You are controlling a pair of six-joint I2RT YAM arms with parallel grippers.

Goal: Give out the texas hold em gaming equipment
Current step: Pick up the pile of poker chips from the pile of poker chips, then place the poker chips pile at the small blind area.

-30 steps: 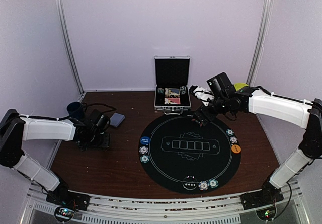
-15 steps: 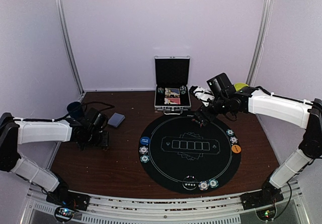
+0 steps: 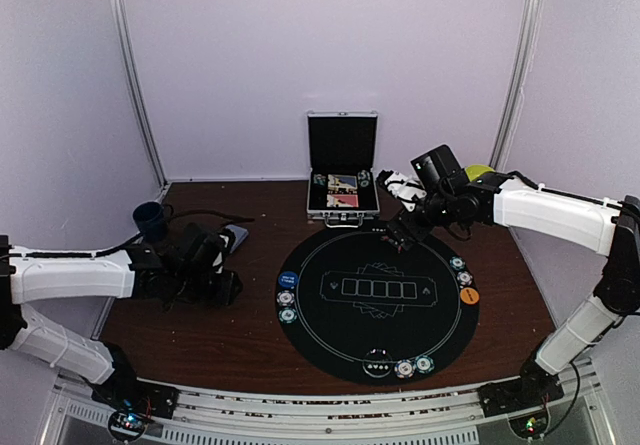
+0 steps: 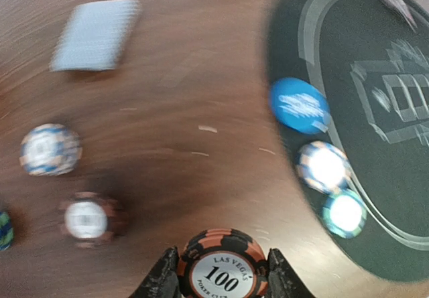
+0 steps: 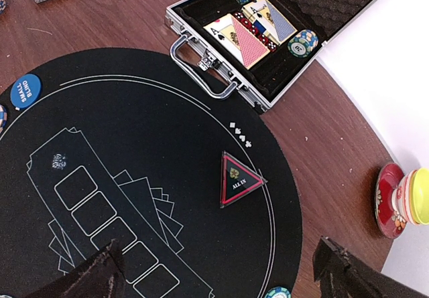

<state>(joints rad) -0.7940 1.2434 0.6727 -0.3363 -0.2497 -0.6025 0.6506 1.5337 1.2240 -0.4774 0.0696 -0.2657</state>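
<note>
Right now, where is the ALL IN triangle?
In the right wrist view, the ALL IN triangle lies on the black mat near its rim, right of centre, below the handle of the open silver case.

Soft, even light is filling the overhead view, casting faint shadows on the desk [image 3: 230,340]. Motion blur is smearing the left wrist view's loose chips [image 4: 50,149], only the held chip [image 4: 222,266] in the left claw [image 4: 222,281] looking sharp.

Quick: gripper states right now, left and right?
Left gripper: closed, holding the red 100 chip.
Right gripper: open, holding nothing.
</note>
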